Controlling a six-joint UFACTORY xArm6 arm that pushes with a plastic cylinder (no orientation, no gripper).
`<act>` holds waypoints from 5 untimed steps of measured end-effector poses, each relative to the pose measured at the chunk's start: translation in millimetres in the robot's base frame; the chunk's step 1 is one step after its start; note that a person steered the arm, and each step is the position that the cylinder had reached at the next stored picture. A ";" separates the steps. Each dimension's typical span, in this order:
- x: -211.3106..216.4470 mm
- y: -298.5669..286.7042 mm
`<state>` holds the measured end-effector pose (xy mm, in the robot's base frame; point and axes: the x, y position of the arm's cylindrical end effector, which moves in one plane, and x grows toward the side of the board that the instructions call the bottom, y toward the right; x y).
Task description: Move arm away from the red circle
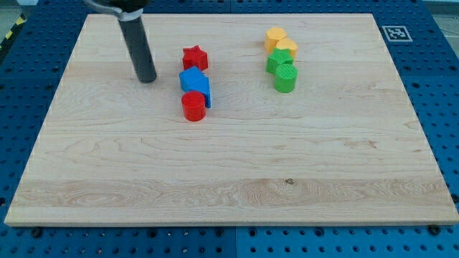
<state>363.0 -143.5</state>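
The red circle (193, 106) stands on the wooden board left of centre. Two blue blocks (194, 84), a cube and a triangle, touch its upper side, and a red star (194, 58) sits just above them. My tip (147, 78) rests on the board to the left of this column, about level with the blue blocks and up-left of the red circle, clear of all four.
At the upper right of centre stand two yellow blocks (275, 37) (286, 49) and below them two green blocks (277, 62) (285, 78), packed in a column. The wooden board (229, 179) lies on a blue perforated table; a marker tag (393, 32) sits at the top right.
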 end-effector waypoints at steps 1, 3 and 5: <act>-14.9 6.2; -13.8 -22.9; 1.8 -17.5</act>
